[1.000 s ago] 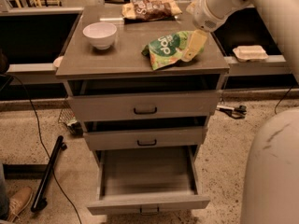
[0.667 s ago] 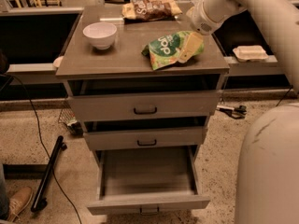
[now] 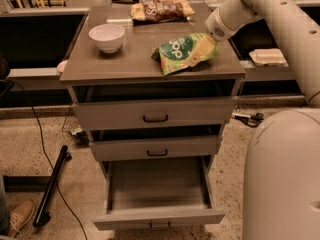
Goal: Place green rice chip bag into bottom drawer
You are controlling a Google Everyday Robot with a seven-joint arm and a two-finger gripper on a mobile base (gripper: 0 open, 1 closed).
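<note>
At the left of the cabinet top, the white bowl sits just as it did a second ago. The brown snack bag at the back edge has not shifted either. In the lower middle of the frame the bottom drawer stands pulled out, as before. Right of centre on the top, the green rice chip bag lies flat near the front edge and looks unmoved. What has changed is at the upper right: the gripper has come down and a little leftward, and its end now reaches across the bag's right part. Whether it is spread or already pinching the bag I cannot tell. This reads as the approach closing into a grasp. The lift and the carry down to the drawer are not yet done.
</note>
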